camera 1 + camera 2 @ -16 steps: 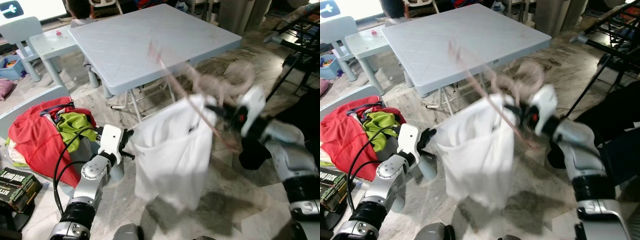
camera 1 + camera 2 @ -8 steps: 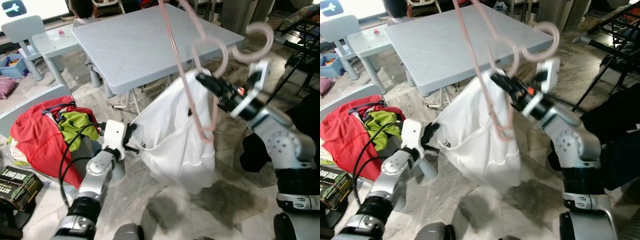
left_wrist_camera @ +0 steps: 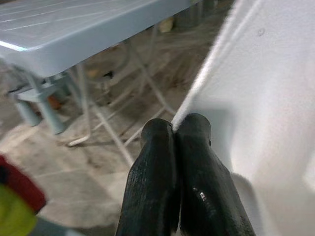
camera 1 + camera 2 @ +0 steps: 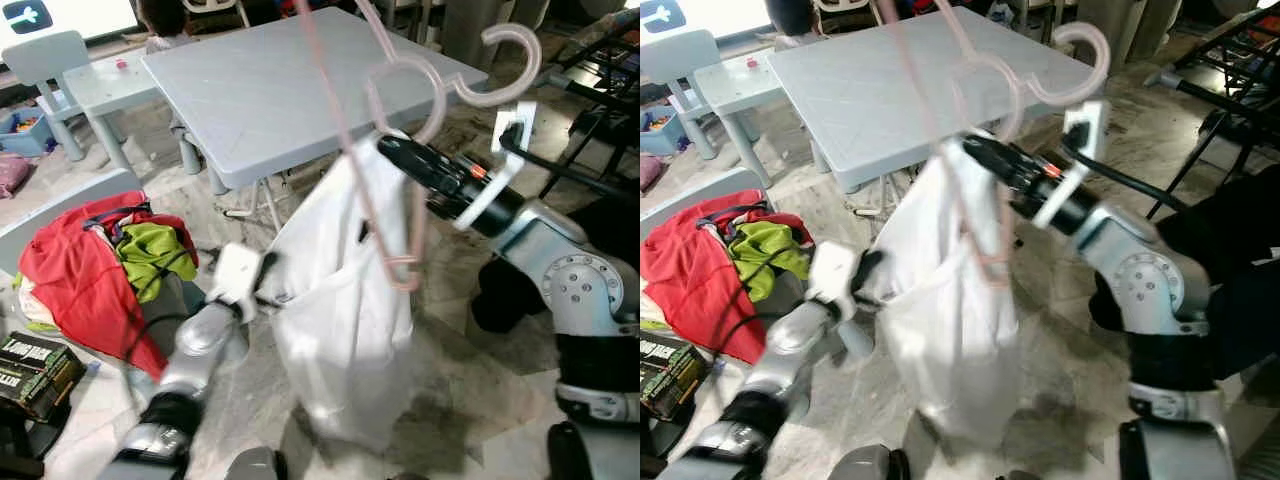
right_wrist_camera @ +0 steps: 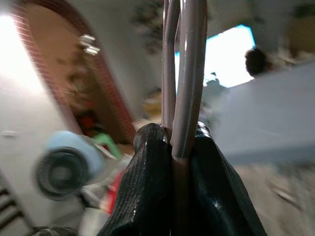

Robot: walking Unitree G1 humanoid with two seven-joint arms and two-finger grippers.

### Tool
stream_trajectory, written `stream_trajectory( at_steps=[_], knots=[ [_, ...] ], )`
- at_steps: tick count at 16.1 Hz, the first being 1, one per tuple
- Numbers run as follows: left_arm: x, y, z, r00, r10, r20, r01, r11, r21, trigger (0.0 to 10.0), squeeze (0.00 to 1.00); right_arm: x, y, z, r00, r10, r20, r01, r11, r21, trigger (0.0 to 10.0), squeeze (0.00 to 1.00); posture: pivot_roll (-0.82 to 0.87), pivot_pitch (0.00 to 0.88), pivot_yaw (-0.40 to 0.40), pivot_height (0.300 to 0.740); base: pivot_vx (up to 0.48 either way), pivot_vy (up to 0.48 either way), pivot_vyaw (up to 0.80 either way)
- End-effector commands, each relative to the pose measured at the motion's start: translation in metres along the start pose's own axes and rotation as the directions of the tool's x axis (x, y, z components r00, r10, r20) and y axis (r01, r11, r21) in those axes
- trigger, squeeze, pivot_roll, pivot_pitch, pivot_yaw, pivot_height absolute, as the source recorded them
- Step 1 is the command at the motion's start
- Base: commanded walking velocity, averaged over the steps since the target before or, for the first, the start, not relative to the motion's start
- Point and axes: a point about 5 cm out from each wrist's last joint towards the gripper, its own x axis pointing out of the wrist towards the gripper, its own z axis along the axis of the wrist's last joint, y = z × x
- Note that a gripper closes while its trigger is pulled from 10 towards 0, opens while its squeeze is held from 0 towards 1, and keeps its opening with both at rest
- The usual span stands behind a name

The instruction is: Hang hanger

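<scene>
Head views: the right gripper (image 4: 390,150) clamps the pink hanger (image 4: 400,85), lifted above the floor before the grey table's (image 4: 260,80) front edge, a white garment (image 4: 340,320) held up between the two grippers; the rack (image 4: 590,60) lies far right, so hanging seems undone

Left wrist: the left gripper (image 3: 175,129) pinches the garment's edge

Right wrist: fingers (image 5: 147,162) squeeze the hanger's rods
</scene>
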Motion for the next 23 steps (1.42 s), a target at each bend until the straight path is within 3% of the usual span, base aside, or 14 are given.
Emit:
stream_trajectory(
  at_steps=[1,2,4,5,6,8,9,10,12,14,16,18,20,23],
  knots=[
    [-0.025,0.032,-0.034,0.977,0.145,-0.153,-0.148,0.989,-0.005,0.0,0.00,-0.011,-0.006,0.048,0.979,-0.034,0.201,0.061,0.989,-0.134,10.0,0.00,-0.09,0.000,0.033,0.740,0.000,0.000,0.00],
    [-0.037,0.050,-0.041,0.960,0.215,-0.177,-0.215,0.976,0.016,0.0,0.00,-0.018,-0.021,0.049,0.972,-0.119,0.203,0.150,0.978,-0.144,10.0,0.00,-0.08,0.000,0.030,0.740,0.000,0.000,0.00],
    [-0.055,0.068,-0.053,0.932,0.291,-0.216,-0.295,0.955,0.012,0.0,0.00,-0.026,-0.039,0.046,0.959,-0.214,0.188,0.245,0.955,-0.167,10.0,0.00,-0.07,0.000,0.023,0.740,0.000,0.000,0.00],
    [-0.062,0.075,-0.055,0.921,0.321,-0.219,-0.326,0.945,0.013,0.0,0.00,-0.028,-0.042,0.031,0.971,-0.223,0.092,0.240,0.928,-0.285,10.0,0.00,-0.06,0.000,0.022,0.740,0.000,0.000,0.00],
    [-0.061,0.075,-0.053,0.923,0.320,-0.214,-0.325,0.946,0.014,0.0,0.00,-0.027,-0.042,0.024,0.974,-0.219,0.051,0.223,0.915,-0.336,10.0,0.00,-0.06,0.000,0.022,0.740,0.000,0.000,0.00],
    [-0.052,0.072,-0.045,0.935,0.304,-0.185,-0.307,0.952,0.013,0.0,0.00,-0.028,-0.034,0.002,0.985,-0.142,-0.098,0.085,0.895,-0.439,10.0,0.00,-0.06,0.000,0.024,0.740,0.000,0.000,0.00],
    [-0.044,0.070,-0.037,0.947,0.281,-0.157,-0.280,0.959,0.029,0.0,0.00,-0.031,-0.028,-0.014,0.971,-0.089,-0.223,-0.035,0.866,-0.499,10.0,0.00,-0.06,0.000,0.027,0.740,0.000,0.000,0.00],
    [-0.032,0.067,-0.024,0.962,0.248,-0.113,-0.244,0.969,0.051,0.0,0.00,-0.044,-0.031,-0.038,0.909,-0.112,-0.402,-0.167,0.785,-0.597,10.0,0.00,-0.07,0.000,0.031,0.740,0.000,0.000,0.00],
    [-0.023,0.064,-0.015,0.968,0.233,-0.092,-0.230,0.972,0.043,0.0,0.00,-0.056,-0.033,-0.054,0.851,-0.124,-0.510,-0.266,0.736,-0.623,10.0,0.00,-0.08,0.000,0.035,0.740,0.000,0.000,0.00],
    [-0.016,0.057,-0.011,0.975,0.204,-0.093,-0.201,0.979,0.045,0.0,0.00,-0.062,-0.039,-0.061,0.825,-0.190,-0.532,-0.291,0.665,-0.688,10.0,0.00,-0.08,0.000,0.039,0.740,0.000,0.000,0.00],
    [-0.011,0.037,-0.018,0.986,0.088,-0.141,-0.080,0.995,0.061,0.0,0.00,-0.059,-0.041,-0.057,0.847,-0.210,-0.489,-0.283,0.600,-0.748,10.0,0.00,-0.09,0.000,0.045,0.740,0.000,0.000,0.00],
    [-0.010,0.034,-0.015,0.990,0.079,-0.116,-0.070,0.995,0.076,0.0,0.00,-0.058,-0.037,-0.054,0.848,-0.169,-0.502,-0.339,0.554,-0.761,10.0,0.00,-0.08,0.000,0.044,0.740,0.000,0.000,0.00],
    [-0.011,0.045,-0.015,0.981,0.143,-0.129,-0.133,0.988,0.083,0.0,0.00,-0.058,-0.036,-0.047,0.864,-0.137,-0.484,-0.339,0.550,-0.763,10.0,0.00,-0.08,0.000,0.042,0.740,0.000,0.000,0.00],
    [-0.021,0.066,-0.024,0.948,0.254,-0.193,-0.252,0.967,0.037,0.0,0.00,-0.065,-0.039,-0.032,0.895,-0.109,-0.433,-0.281,0.616,-0.736,10.0,0.00,-0.08,0.000,0.041,0.740,0.000,0.000,0.00]
  ],
)
